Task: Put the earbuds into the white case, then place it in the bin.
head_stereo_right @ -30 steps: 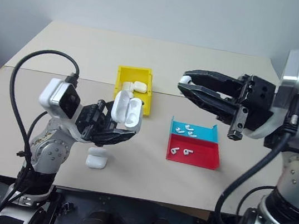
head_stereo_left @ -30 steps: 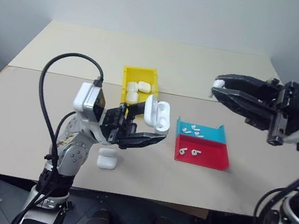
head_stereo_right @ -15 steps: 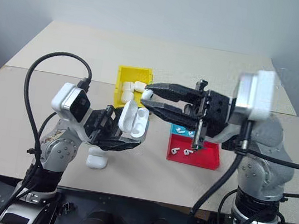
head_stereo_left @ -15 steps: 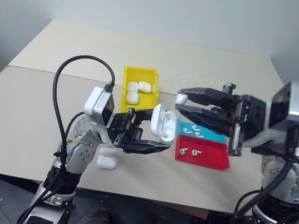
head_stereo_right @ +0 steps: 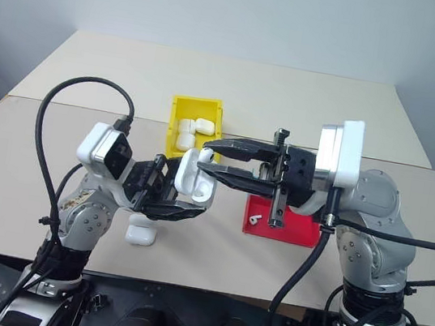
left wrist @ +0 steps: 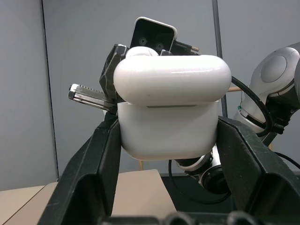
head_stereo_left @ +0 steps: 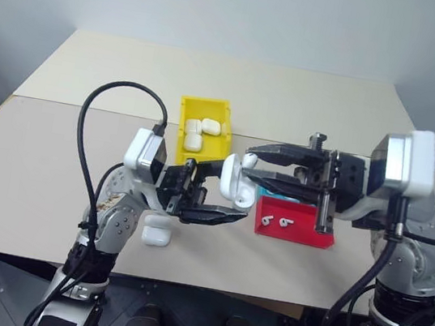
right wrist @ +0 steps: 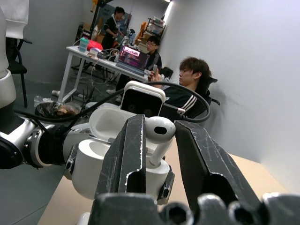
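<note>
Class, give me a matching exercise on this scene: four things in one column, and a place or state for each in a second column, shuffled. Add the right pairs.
Things
1. open white case
2. earbud
3. closed white case
4. yellow bin

Places or states
A. lying on the table below the left arm
B. pinched in the right hand
C. holds several white cases
D. gripped in the left hand

Pairs: 1-D, 2-B, 3-A, 4-C

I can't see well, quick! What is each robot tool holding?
Left tool: closed on the white case, lid open.
Right tool: closed on an earbud.
</note>
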Controlling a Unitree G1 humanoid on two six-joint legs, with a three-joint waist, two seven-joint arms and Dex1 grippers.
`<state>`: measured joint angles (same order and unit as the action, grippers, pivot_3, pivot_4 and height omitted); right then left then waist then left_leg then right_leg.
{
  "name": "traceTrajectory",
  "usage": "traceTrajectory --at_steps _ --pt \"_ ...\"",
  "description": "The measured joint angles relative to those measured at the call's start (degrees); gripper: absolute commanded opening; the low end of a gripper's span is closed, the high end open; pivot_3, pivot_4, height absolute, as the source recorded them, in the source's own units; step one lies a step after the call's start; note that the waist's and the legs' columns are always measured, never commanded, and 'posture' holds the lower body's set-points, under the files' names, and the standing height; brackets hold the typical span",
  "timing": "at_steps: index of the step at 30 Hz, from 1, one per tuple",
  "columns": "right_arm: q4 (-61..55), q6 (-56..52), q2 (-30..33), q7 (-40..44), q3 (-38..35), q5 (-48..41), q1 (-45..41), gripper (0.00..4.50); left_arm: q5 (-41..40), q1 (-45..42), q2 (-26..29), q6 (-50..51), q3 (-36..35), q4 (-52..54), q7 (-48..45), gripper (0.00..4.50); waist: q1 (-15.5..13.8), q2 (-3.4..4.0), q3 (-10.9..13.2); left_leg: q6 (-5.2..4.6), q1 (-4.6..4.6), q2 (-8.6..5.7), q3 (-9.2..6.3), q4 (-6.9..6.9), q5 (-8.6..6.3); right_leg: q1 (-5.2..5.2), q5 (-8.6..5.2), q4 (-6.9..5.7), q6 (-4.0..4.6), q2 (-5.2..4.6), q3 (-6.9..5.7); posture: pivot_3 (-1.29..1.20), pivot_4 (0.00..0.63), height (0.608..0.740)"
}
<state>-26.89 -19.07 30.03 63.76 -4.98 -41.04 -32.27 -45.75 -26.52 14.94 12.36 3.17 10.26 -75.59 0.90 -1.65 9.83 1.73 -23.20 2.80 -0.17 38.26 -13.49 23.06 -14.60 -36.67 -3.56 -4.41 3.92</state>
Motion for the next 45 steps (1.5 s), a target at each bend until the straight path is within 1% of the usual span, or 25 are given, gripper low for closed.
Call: traceTrajectory --at_steps 8,11,14,21,24,26,27,29,32,35,37,39,41,45 --pt "-0.03 1.58 0.41 -0.18 0.10 0.47 1.17 1.17 0.95 0.00 -0.22 0.00 -0.04 -0.04 0.02 2.75 -0.01 0.00 0.00 0.00 0.00 0.00 0.00 0.00 0.00 0.00 0.00 0.00 0.00 0.00 0.00 0.00 0.150 0.740" --pt "-0.03 2.05 0.98 0.06 0.21 0.44 1.44 1.79 1.07 -0.05 -0.35 0.00 -0.05 -0.04 -0.03 2.75 -0.01 0.00 0.00 0.00 0.00 0.00 0.00 0.00 0.00 0.00 0.00 0.00 0.00 0.00 0.00 0.00 0.150 0.740" --pt "-0.03 2.89 1.07 0.09 0.20 0.68 1.50 2.77 1.23 -0.06 -0.38 -0.03 -0.07 -0.24 -0.26 2.75 0.02 0.00 0.00 0.00 0.00 0.00 0.00 0.00 0.00 0.00 0.00 0.01 0.00 0.00 0.00 0.00 0.150 0.740" --pt "0.04 3.83 1.73 -0.08 0.38 1.52 1.52 2.77 2.27 -0.05 -0.28 -0.86 -0.07 -0.93 -0.33 2.75 -0.02 0.00 0.00 0.00 -0.01 0.00 0.00 0.00 0.00 0.00 0.00 0.02 0.00 0.00 0.00 0.00 0.150 0.740" --pt "0.44 3.25 3.17 -0.32 -1.01 -0.61 1.40 2.77 4.18 0.78 1.01 -2.83 -0.04 -1.10 -1.45 2.75 0.02 0.00 0.00 0.00 0.00 0.00 0.01 0.00 0.00 0.00 0.00 0.02 0.00 0.00 0.00 0.00 0.150 0.740" --pt "2.47 -0.15 6.77 -1.32 -2.70 -2.25 -0.18 2.77 5.80 2.90 2.60 -5.20 0.03 -1.51 -3.44 2.75 0.12 0.00 0.00 0.00 0.01 0.00 0.03 0.00 0.00 0.00 -0.01 0.02 0.01 -0.01 0.02 0.00 0.150 0.740" --pt "4.81 -2.63 10.10 -2.27 -2.80 -1.75 -2.02 2.77 6.58 4.37 3.78 -6.62 0.03 -2.01 -4.73 2.75 0.19 0.01 0.00 0.00 0.03 0.00 0.06 0.00 0.00 0.01 -0.01 0.00 0.02 -0.01 0.03 0.00 0.150 0.740" --pt "9.40 -5.62 15.24 -3.50 -2.01 2.34 -5.21 2.77 7.55 6.87 5.47 -8.47 -0.17 -2.52 -6.48 2.75 0.13 0.01 0.00 0.00 0.04 0.02 0.05 -0.01 0.00 0.02 -0.04 0.00 0.07 0.01 0.02 0.00 0.150 0.740" --pt "20.17 -8.85 22.48 -1.47 7.45 13.23 -12.00 2.77 7.49 9.58 7.24 -9.56 -0.91 -1.95 -7.40 2.75 0.23 0.02 0.00 -0.01 0.03 0.03 0.10 -0.02 -0.01 0.06 -0.06 0.02 0.09 0.01 0.04 0.00 0.150 0.740" --pt "31.09 -8.43 23.58 4.07 16.62 22.17 -18.08 2.77 7.37 11.59 8.48 -9.62 -1.99 -0.59 -6.99 2.75 0.38 0.04 0.01 -0.08 -0.05 0.03 0.14 -0.03 -0.05 0.14 -0.07 0.03 0.09 0.00 0.07 0.00 0.150 0.740" --pt "37.80 -5.64 22.69 8.05 22.42 28.08 -22.48 2.77 7.34 12.22 8.75 -9.67 -2.27 0.74 -6.51 2.75 0.42 0.06 0.03 -0.08 -0.09 0.03 0.14 -0.03 -0.05 0.19 -0.07 0.04 0.09 -0.01 0.07 0.00 0.150 0.740" --pt "46.65 -1.05 19.90 11.58 28.66 35.27 -28.71 2.77 7.36 13.29 8.74 -9.77 -2.31 1.98 -5.67 2.75 0.95 0.08 0.04 -0.09 -0.06 0.03 0.18 -0.03 -0.05 0.19 -0.07 0.01 0.09 -0.02 0.08 0.00 0.150 0.740" --pt "53.48 2.82 17.72 13.54 32.23 40.48 -32.33 2.77 7.38 14.14 8.63 -9.81 -2.11 2.88 -4.91 2.75 1.15 0.08 0.04 -0.09 -0.08 0.03 0.15 -0.03 -0.05 0.19 -0.07 0.01 0.09 -0.01 0.06 0.00 0.150 0.740" --pt "68.45 10.24 11.20 16.13 38.14 49.56 -39.08 2.77 7.42 15.78 8.49 -10.06 -1.99 4.12 -3.15 2.75 1.38 0.11 0.05 -0.09 -0.08 0.03 0.16 -0.03 -0.05 0.20 -0.07 -0.01 0.09 -0.02 0.06 0.00 0.150 0.740"
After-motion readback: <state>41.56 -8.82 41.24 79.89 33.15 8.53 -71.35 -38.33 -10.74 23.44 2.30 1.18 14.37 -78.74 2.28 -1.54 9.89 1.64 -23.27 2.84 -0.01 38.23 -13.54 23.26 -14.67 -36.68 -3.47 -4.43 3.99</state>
